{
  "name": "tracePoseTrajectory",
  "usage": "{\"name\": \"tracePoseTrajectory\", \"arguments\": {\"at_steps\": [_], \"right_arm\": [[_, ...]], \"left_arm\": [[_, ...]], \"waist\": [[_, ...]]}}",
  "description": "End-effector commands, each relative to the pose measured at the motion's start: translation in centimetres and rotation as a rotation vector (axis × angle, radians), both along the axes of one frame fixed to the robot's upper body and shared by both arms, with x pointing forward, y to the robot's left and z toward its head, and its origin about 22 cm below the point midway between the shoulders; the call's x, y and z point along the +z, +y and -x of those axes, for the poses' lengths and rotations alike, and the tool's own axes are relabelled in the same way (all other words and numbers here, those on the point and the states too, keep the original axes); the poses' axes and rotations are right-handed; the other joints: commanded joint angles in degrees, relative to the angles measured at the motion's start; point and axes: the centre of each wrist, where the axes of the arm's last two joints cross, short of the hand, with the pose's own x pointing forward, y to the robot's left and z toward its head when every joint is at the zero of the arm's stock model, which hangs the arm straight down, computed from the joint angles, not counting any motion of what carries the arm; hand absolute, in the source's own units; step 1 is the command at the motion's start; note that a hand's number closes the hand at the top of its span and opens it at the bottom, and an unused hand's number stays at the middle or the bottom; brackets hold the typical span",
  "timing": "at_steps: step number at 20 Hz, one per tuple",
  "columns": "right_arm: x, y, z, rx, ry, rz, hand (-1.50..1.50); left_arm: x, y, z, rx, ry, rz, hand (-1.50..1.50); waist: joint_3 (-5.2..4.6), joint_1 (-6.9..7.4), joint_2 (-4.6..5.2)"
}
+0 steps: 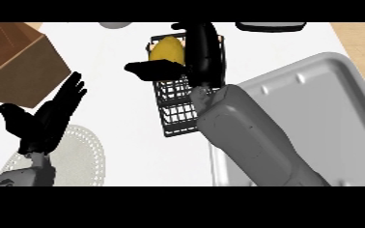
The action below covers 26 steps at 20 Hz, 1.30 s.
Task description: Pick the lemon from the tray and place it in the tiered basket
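The right side of the lemon [166,49] and much of the tiered basket [175,111] are hidden by the right robot hand [200,53] and its forearm. The tray [321,87] is cut off at the right and lower edges. The brown box [25,63] at upper left, a grey object [114,24] and a dark object [271,26] at the top are cropped.

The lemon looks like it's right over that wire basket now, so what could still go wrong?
1. The lemon sits at the upper end of the basket, beside its rim; released off-centre, it might roll out onto the counter.
2. The right hand reaches across the basket's wires, so pulling back could catch them and shift or tip it.
3. The forearm hides part of the basket, making the lemon's exact seat hard to judge.
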Motion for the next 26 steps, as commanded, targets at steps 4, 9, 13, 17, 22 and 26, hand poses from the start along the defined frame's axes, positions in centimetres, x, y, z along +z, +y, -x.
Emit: {"name": "tracePoseTrajectory", "arguments": {"at_steps": [4,9,13,17,22,26], "right_arm": [[0.6,-5.6,0.8,-0.076,-0.025,-0.257,-1.5],[3.1,-11.2,0.0,-0.203,-0.092,-0.306,-1.5],[4.6,-18.7,0.2,-0.277,-0.101,-0.301,-1.5],[3.7,-23.4,2.1,-0.283,-0.108,-0.303,-1.5],[4.6,-29.2,3.3,-0.284,-0.114,-0.301,-1.5],[6.9,-33.2,4.1,-0.272,-0.122,-0.274,-1.5]], "left_arm": [[-0.9,-0.4,0.2,0.012,0.018,0.001,0.0],[-0.9,0.6,0.1,0.031,0.002,-0.017,0.0],[-0.4,-1.0,0.6,0.029,0.012,-0.01,0.0],[0.0,-0.5,-0.1,0.012,0.01,0.003,0.0],[-1.5,-0.4,0.4,0.005,0.026,0.006,0.0],[0.4,-0.9,1.3,0.016,0.002,0.002,0.0]], "waist": [[-0.1,-1.18,0.03],[-0.12,-1.4,-0.02],[-0.09,-1.3,0.03],[-0.1,-1.1,0.08],[-0.11,-0.78,0.16],[-0.12,-0.52,0.09]]}}
